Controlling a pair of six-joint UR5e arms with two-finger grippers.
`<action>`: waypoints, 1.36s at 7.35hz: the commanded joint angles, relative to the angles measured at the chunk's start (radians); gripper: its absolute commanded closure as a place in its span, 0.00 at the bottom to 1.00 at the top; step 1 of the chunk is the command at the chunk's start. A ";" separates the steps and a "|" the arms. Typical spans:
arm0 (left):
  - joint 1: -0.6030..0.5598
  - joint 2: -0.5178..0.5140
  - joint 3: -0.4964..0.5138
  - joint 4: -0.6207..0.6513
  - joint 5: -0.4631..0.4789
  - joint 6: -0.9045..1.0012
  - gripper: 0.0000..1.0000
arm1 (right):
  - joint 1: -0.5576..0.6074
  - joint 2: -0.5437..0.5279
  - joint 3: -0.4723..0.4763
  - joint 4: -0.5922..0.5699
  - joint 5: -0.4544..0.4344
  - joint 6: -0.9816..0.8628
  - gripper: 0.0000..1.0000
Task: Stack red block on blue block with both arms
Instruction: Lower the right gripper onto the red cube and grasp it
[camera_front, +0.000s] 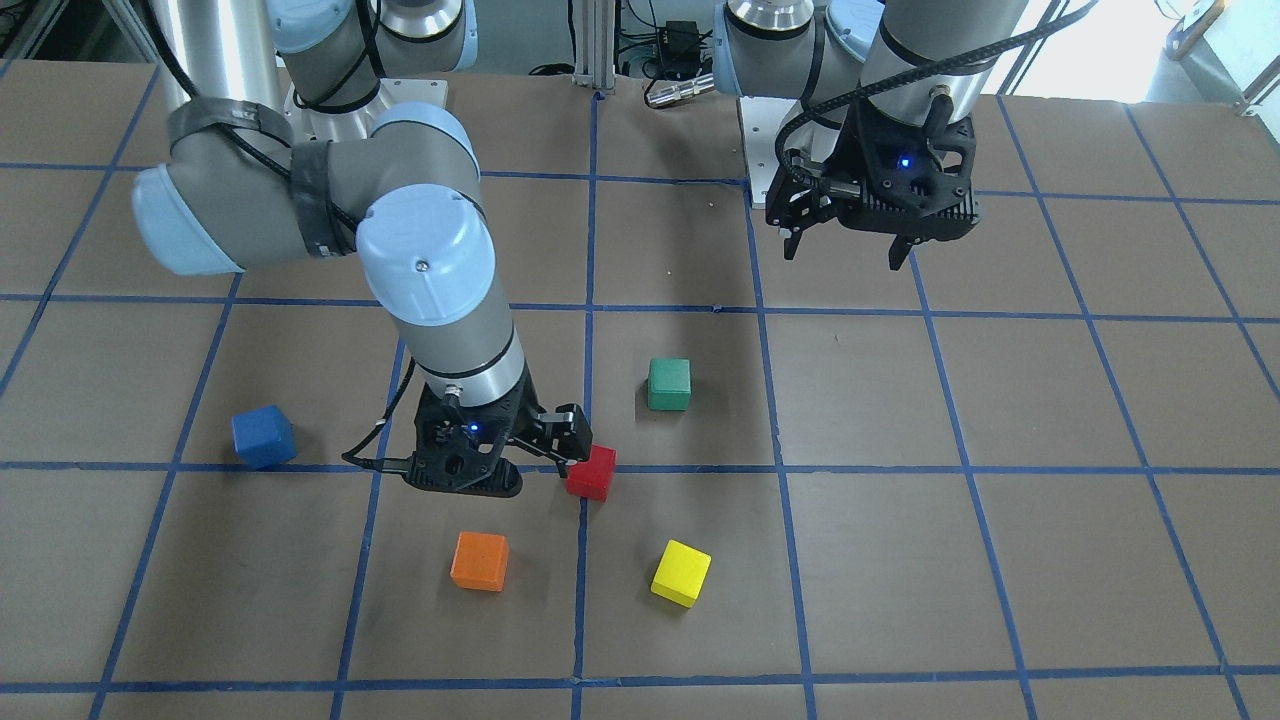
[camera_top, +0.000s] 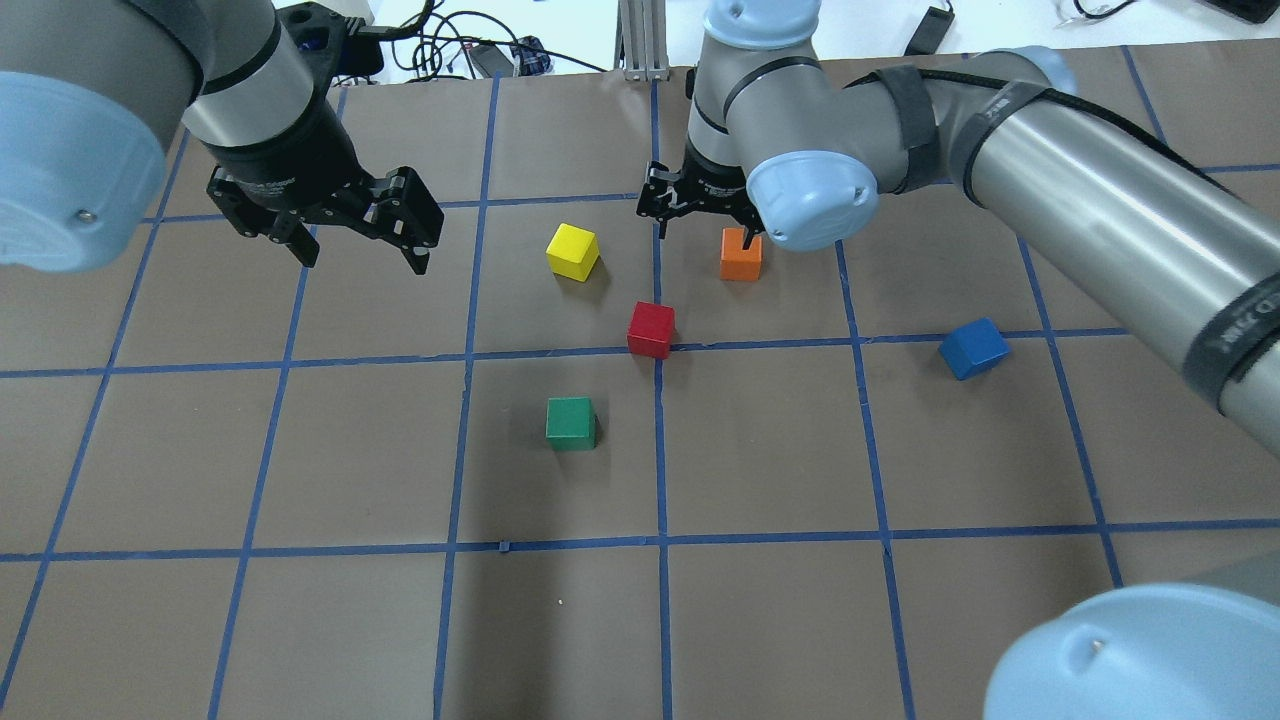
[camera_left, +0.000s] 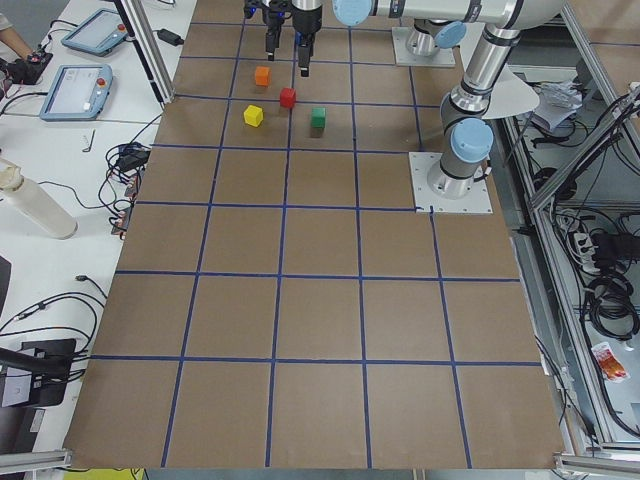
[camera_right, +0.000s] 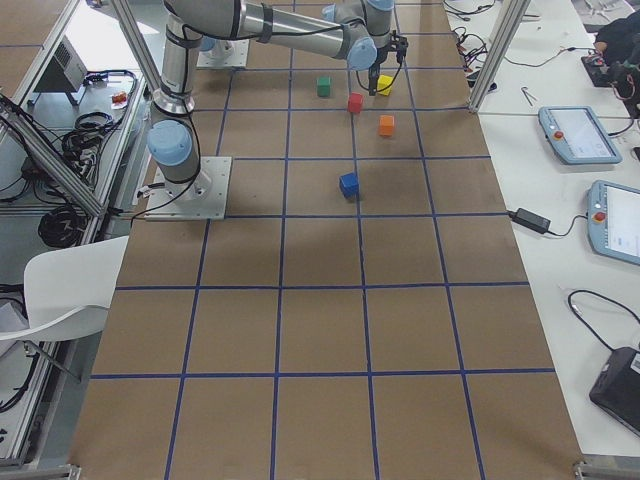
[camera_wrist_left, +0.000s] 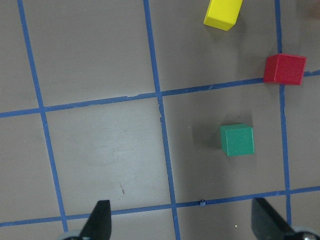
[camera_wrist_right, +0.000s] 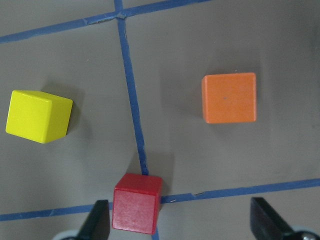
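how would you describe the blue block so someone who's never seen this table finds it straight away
On the brown table with the blue tape grid, the red block, green cube, yellow cube and orange cube cluster together; the blue block sits alone off to the robot's right. It is the only blue cube, turned askew to the grid.

red block (camera_top: 651, 329) on tape cross, blue block (camera_top: 973, 348) well apart, sits askew
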 joint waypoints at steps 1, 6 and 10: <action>-0.001 0.000 -0.001 0.000 0.001 -0.002 0.00 | 0.041 0.034 0.004 -0.002 0.010 0.147 0.00; -0.003 0.014 -0.026 0.000 0.003 -0.003 0.00 | 0.087 0.129 0.001 -0.005 0.010 0.229 0.00; -0.003 0.016 -0.028 0.000 0.003 -0.007 0.00 | 0.087 0.158 0.000 -0.023 0.010 0.238 0.36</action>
